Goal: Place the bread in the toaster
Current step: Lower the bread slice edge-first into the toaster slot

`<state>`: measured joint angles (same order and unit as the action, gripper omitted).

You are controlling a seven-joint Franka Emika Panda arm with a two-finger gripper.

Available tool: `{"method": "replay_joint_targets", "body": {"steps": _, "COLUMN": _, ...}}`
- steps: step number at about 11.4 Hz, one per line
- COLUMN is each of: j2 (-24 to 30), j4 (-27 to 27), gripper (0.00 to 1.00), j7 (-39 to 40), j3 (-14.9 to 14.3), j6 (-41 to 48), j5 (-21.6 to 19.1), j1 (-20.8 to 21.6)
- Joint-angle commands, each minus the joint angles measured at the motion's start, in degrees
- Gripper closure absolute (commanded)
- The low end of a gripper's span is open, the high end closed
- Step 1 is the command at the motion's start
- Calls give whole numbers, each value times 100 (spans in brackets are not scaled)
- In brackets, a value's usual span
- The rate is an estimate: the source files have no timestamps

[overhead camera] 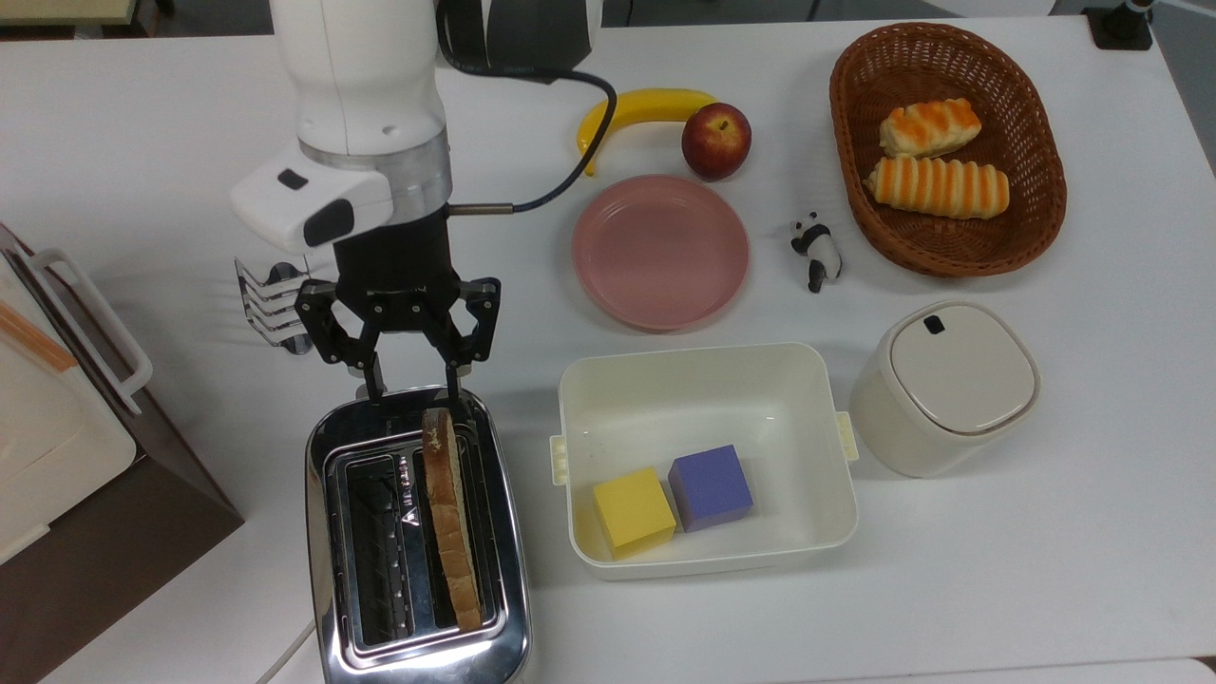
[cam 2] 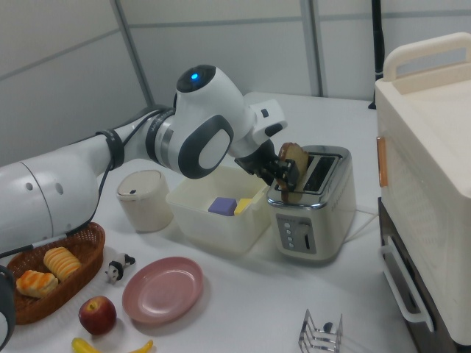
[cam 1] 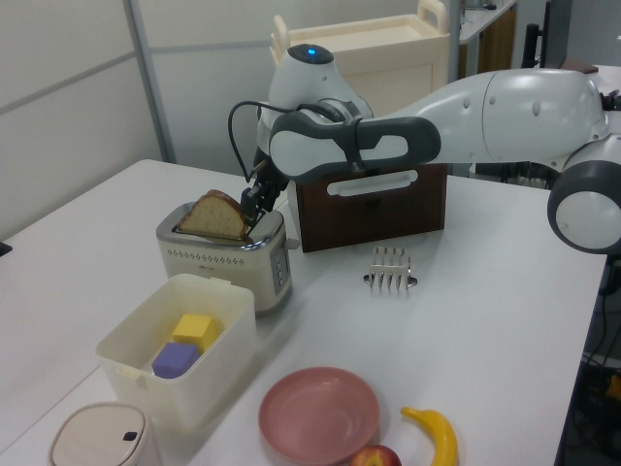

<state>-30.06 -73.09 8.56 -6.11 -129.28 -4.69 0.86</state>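
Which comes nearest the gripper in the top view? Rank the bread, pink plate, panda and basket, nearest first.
Measured from the gripper in the top view:
1. Bread, standing in the toaster's slot just below the jaws.
2. Pink plate, to the top view's right.
3. Panda, right of the plate.
4. Basket, far right.
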Motion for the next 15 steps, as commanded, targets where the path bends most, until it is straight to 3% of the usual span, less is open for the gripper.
{"method": "replay_joint_targets", "body": {"steps": 1, "j2": 0, "j4": -135, "gripper": 46, "j7": 67, "j3": 22, "j6": -369, "j5": 4, "j1": 90}}
{"method": "replay_joint_targets", "body": {"steps": 4, "j2": -158, "j4": -109, "gripper": 53, "j7": 49, "j3": 31, "j6": -939, "j5": 4, "j1": 90}}
{"method": "replay_joint_targets", "body": {"steps": 7, "j2": -176, "j4": -126, "gripper": 88, "j7": 49, "j3": 31, "j6": -924, "j5": 4, "j1": 99}}
{"method": "replay_joint_targets", "body": {"steps": 8, "j2": -132, "j4": -126, "gripper": 91, "j7": 41, "j3": 31, "j6": -871, "j5": -14, "j1": 99}}
{"method": "replay_joint_targets", "body": {"steps": 10, "j2": -53, "j4": -30, "gripper": 94, "j7": 23, "j3": 31, "j6": -155, "j5": -32, "j1": 90}}
{"method": "replay_joint_targets", "body": {"steps": 12, "j2": 61, "j4": 85, "gripper": 91, "j7": -3, "j3": 40, "j6": 401, "j5": -49, "j1": 90}}
{"method": "replay_joint_targets", "body": {"steps": 15, "j2": 132, "j4": 102, "gripper": 88, "j7": -187, "j3": 31, "j6": 571, "j5": -233, "j1": 81}}
